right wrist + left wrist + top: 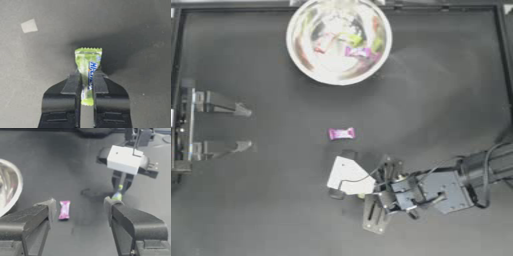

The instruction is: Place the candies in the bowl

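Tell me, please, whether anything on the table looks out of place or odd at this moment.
Only the pink candy, lying loose mid-table outside the bowl. The right gripper pinches a green candy.

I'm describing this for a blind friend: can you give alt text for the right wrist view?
The right end effector pinches a yellow-green candy between its two dark jaws, above the dark table. A small pale square patch marks the table farther off.

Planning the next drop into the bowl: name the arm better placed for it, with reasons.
Right. Its end effector is already shut on a yellow-green wrapped candy, lifted near the table's middle. The left end effector sits open by the left edge, holding nothing. The round shiny silver bowl lies at the far edge.
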Robot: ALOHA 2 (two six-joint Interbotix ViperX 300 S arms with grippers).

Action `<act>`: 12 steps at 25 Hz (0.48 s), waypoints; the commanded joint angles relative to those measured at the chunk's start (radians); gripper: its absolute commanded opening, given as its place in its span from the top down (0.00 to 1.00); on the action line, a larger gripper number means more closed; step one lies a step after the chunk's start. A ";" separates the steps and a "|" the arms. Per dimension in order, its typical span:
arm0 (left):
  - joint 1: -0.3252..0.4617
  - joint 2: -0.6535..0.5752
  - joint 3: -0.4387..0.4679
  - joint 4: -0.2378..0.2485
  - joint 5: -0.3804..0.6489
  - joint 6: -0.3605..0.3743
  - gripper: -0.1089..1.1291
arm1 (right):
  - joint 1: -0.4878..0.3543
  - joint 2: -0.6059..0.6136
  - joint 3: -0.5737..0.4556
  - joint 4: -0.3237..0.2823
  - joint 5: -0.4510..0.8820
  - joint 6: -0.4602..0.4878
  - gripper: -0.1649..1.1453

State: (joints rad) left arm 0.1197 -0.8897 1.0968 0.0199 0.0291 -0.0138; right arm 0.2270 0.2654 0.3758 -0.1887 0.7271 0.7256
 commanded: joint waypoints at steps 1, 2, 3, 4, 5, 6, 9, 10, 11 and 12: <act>0.002 0.002 -0.009 -0.002 -0.008 0.000 0.16 | 0.008 -0.049 -0.026 -0.020 -0.006 0.000 0.61; 0.002 0.002 -0.008 -0.002 -0.009 0.000 0.16 | 0.008 -0.066 -0.025 -0.034 -0.006 0.003 0.61; 0.002 0.002 -0.009 -0.002 -0.009 -0.002 0.16 | 0.009 -0.087 -0.023 -0.049 -0.008 0.006 0.61; 0.002 0.002 -0.008 -0.002 -0.009 -0.002 0.16 | 0.008 -0.110 -0.020 -0.066 -0.008 0.009 0.61; 0.000 0.002 -0.008 -0.002 -0.009 -0.002 0.16 | 0.008 -0.135 -0.015 -0.089 -0.008 0.012 0.61; 0.002 0.002 -0.008 -0.003 -0.009 -0.002 0.16 | 0.006 -0.158 -0.009 -0.117 -0.008 0.017 0.61; 0.002 0.002 -0.006 -0.006 -0.009 -0.002 0.16 | -0.008 -0.224 0.014 -0.202 -0.012 0.034 0.61; 0.002 0.002 -0.006 -0.008 -0.009 -0.002 0.16 | -0.015 -0.245 0.021 -0.229 -0.020 0.038 0.61; 0.002 0.002 -0.006 -0.011 -0.009 -0.002 0.16 | -0.025 -0.267 0.032 -0.258 -0.031 0.043 0.61; 0.002 0.002 -0.006 -0.012 -0.009 0.000 0.16 | -0.037 -0.290 0.044 -0.288 -0.046 0.051 0.61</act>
State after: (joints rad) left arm 0.1197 -0.8897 1.0999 0.0123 0.0276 -0.0138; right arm 0.2025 0.0368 0.4203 -0.4372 0.6980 0.7716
